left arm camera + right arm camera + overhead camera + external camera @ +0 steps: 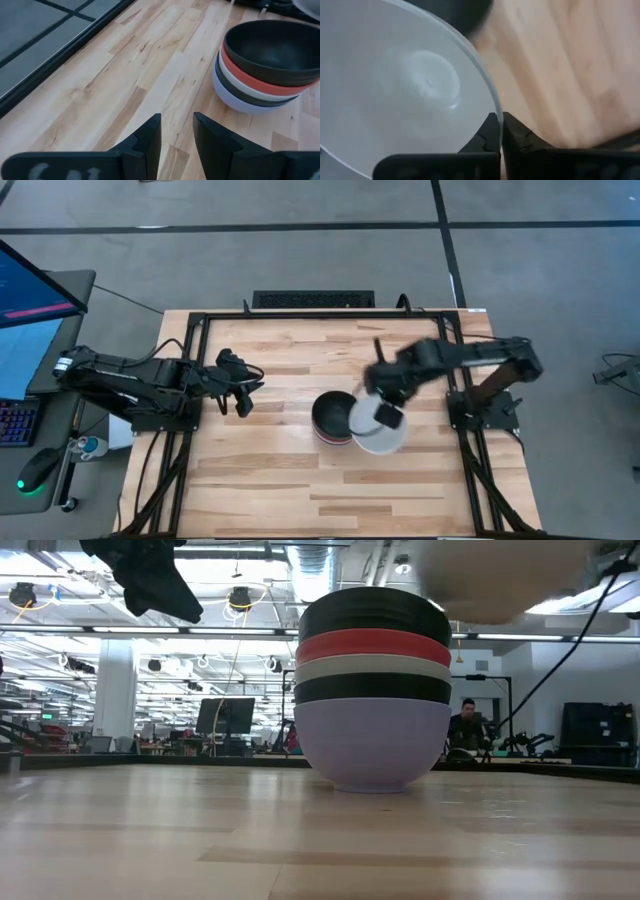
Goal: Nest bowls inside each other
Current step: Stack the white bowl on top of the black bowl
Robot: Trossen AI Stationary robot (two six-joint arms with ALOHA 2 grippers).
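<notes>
While the left arm waits over the left part of the table [260, 490], the high view shows the left gripper [245, 388] well apart from the bowls. Near the middle of the table stands a stack of bowls [332, 418] with a black bowl [331, 414] on top. The right gripper [385, 412] is just to the right of this stack, and it holds a white bowl [378, 435] by the rim; this bowl overlaps the right edge of the stack.

From the low view, the stack counts five bowls, one inside the other: a pale blue bowl [372, 745] on the table, then a black one [372, 689], a white one [372, 668], a red bowl [372, 645], and the top black bowl [372, 611]. The held white bowl [495, 580] is up in the air, above the stack and to its right, and it touches nothing below. A person [463, 726] sits in the room far behind.

From the left wrist view, the left gripper [177, 131] has its two fingers [150, 137] a little apart with nothing between them, and the stack [270, 65] stands beyond them on the wood.

From the right wrist view, the right gripper [500, 131] has its fingers closed on the rim of the white bowl [405, 85], one finger inside and one outside. The inside of the bowl faces the camera.
</notes>
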